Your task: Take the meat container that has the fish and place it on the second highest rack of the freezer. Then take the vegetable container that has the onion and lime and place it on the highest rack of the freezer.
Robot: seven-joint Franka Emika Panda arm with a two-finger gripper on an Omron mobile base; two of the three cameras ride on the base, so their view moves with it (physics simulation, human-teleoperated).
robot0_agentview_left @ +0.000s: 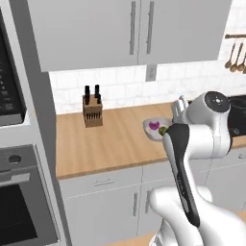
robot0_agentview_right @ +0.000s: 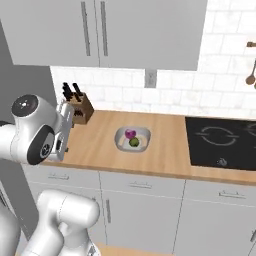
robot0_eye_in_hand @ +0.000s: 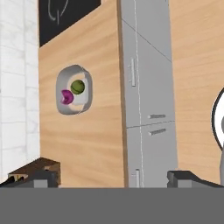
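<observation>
Wooden countertop under grey wall cabinets, black hob at its right end. Left of the hob sits the vegetable container, holding onion and lime. Gripper spread wide, empty, well apart from the hob.

Vegetable container on counter, holding onion, lime.

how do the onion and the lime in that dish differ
The onion is purple-magenta with a pale cut face; the lime is plain dark green. The onion lies nearer the tiled wall, the lime nearer the counter's front edge. Both are small, round, similar in size, and share the vegetable container.
</observation>
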